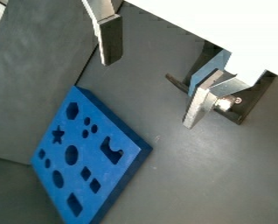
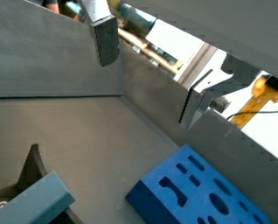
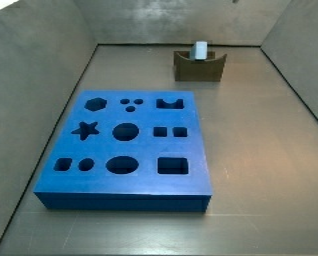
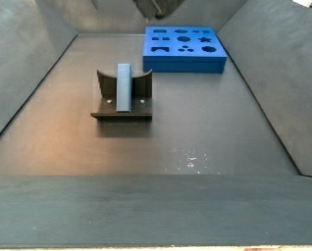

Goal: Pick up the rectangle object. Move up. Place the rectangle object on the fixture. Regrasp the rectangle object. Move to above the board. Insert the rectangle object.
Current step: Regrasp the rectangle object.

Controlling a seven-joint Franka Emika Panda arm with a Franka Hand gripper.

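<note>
The board (image 3: 126, 140) lies nearest the camera in a side view, flat on the grey floor (image 3: 255, 150), its long side running toward the near edge of the floor and its dark shaped holes facing up. In both side views it sits well apart from the fixture (image 3: 199, 66), which stands close to the far wall in that view. The rectangle object (image 3: 199, 48) stands upright in the notch of the fixture, between its 2 raised sides; another side view shows the same pale block (image 4: 122, 84) seated in the dark fixture (image 4: 121, 98) near the middle of the floor, with the board (image 4: 185, 47) at the far end.

End effector (image 1: 153, 74): raised well above the floor, over the space between board and fixture. Its 2 silver fingers (image 1: 107, 35) are spread wide apart with nothing between them. In a wrist view the board (image 1: 89, 153) lies below; in another wrist view the end effector (image 2: 148, 74) is again wide open and empty, with a corner of the board (image 2: 200, 194) and the rectangle object (image 2: 37, 203) in sight.
</note>
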